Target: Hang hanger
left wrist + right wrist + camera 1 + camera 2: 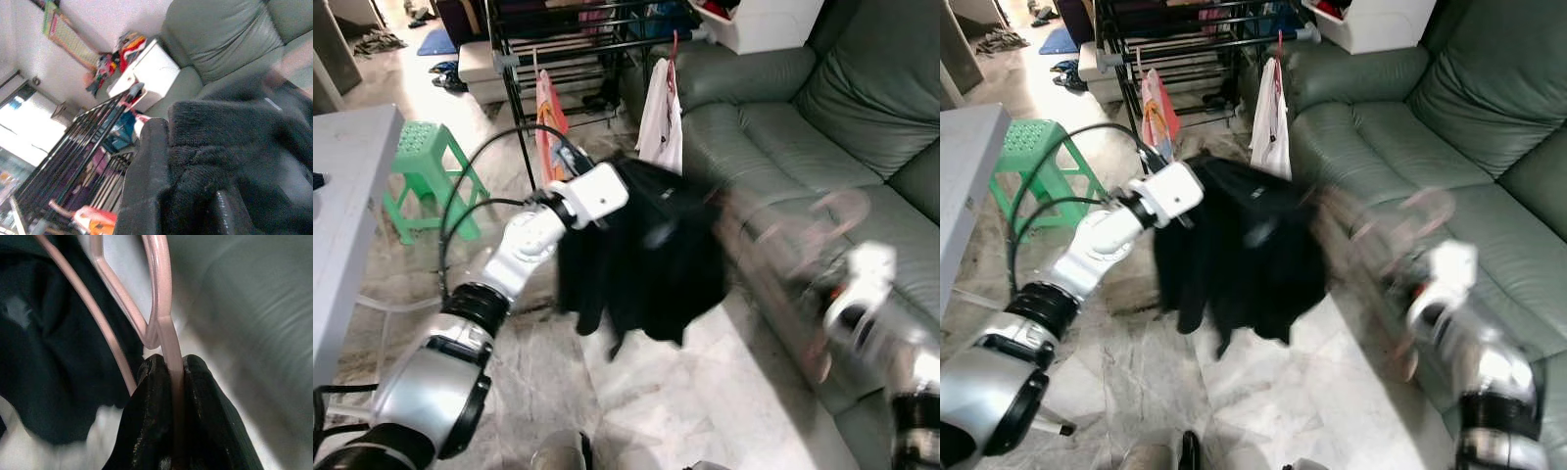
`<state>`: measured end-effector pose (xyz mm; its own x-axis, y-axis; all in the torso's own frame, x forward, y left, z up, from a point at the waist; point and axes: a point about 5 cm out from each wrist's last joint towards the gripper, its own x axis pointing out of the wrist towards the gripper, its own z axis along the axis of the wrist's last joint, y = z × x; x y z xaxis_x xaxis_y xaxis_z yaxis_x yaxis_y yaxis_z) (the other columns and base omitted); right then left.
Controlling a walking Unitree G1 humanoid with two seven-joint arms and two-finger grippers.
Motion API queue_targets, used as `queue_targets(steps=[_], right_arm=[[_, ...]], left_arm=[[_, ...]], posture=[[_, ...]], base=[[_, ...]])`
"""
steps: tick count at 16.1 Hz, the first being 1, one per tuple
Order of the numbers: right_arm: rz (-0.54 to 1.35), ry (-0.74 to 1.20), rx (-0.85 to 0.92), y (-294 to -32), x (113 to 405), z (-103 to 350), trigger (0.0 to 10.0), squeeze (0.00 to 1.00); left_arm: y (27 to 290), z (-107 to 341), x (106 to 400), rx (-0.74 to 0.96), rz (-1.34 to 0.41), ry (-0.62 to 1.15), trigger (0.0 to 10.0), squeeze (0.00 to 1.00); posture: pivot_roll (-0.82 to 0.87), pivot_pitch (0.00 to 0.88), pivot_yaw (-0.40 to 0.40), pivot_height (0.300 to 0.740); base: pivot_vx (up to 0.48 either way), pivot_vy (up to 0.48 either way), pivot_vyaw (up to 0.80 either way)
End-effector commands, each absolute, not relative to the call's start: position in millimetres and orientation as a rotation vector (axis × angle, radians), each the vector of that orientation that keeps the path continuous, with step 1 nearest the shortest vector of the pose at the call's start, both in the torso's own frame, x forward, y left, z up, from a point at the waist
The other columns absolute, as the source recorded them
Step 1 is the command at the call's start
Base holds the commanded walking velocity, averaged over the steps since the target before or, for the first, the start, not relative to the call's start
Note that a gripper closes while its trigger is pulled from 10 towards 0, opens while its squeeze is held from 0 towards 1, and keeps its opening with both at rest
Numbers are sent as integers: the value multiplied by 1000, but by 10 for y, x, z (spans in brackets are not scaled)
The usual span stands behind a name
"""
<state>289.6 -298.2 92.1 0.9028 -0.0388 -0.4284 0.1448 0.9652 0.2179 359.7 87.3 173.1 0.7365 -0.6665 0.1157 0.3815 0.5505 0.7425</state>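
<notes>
A black garment (641, 250) is held up over the marble floor (695, 392) by the left gripper (188, 215), whose fingers (146, 181) are clamped on the dark cloth. A pink hanger (159, 308) is pinched between the closed fingers (146, 431) of the right gripper (171, 367), just beside the garment and in front of the green sofa (822, 117). The right arm (871, 304) is blurred. A drying rack (578, 49) with hung clothes is seen behind, and a green stool (426, 166) to the left.
</notes>
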Motion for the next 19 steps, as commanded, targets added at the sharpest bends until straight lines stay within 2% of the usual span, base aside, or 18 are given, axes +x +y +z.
queue_targets(steps=[1,2,4,5,6,7,8,9,10,11,13,15,16,17,18,19], right_arm=[[-265,352,299,-3214,2891,1049,10000,0],[-265,259,365,-3158,3036,1246,10000,0],[-152,153,576,-2796,3286,1482,10000,0],[-94,139,614,-2619,3349,1522,10000,0],[-20,146,685,-2415,3405,1546,10000,0],[80,200,668,-2217,3420,1540,10000,0],[258,288,579,-1896,3383,1513,10000,0],[314,385,621,-1675,3262,1361,10000,0],[263,437,630,-1703,3223,1258,10000,0],[147,516,613,-1849,3105,1019,10000,0],[-219,594,607,-2339,2923,685,10000,0],[-522,492,554,-2836,2842,716,10000,0],[-558,446,560,-2904,2853,774,10000,0],[-619,308,606,-3024,2913,979,10000,0],[-596,210,649,-3029,2997,1152,10000,0],[-349,-11,788,-2787,3268,1625,10000,0]], left_arm=[[894,1865,3594,755,-624,-472,10000,0],[811,1857,3556,746,-648,-490,10000,0],[599,1795,3413,706,-721,-532,10000,0],[500,1766,3339,705,-759,-556,10000,0],[392,1736,3255,703,-804,-582,10000,0],[329,1719,3210,718,-829,-598,10000,0],[250,1693,3151,742,-863,-619,10000,0],[203,1703,3134,733,-870,-623,10000,0],[207,1712,3135,734,-865,-621,10000,0],[242,1729,3165,737,-847,-614,10000,0],[299,1745,3206,736,-821,-606,10000,0],[308,1749,3208,732,-821,-607,10000,0],[306,1749,3206,732,-823,-608,10000,0],[292,1753,3198,731,-832,-614,10000,0],[273,1760,3186,727,-840,-618,10000,0],[216,1751,3149,710,-873,-618,10000,0]], posture=[[-76,0,28,740],[-74,0,27,740],[-74,0,27,740],[-74,0,27,740],[-74,0,27,740],[-64,0,21,740],[-61,0,20,740],[-62,0,17,740],[-63,0,11,740],[-63,0,8,740],[-63,0,8,740],[-63,0,8,740],[-63,0,8,740],[-63,0,8,740],[-63,0,8,740],[-72,0,18,740]], base=[[0,0,0],[0,0,0],[0,0,0],[0,0,0],[0,0,0],[0,0,0],[0,0,0],[0,0,0],[0,0,0],[0,0,0],[0,0,0],[0,0,0],[0,0,0],[0,0,0],[0,0,0],[0,0,0]])
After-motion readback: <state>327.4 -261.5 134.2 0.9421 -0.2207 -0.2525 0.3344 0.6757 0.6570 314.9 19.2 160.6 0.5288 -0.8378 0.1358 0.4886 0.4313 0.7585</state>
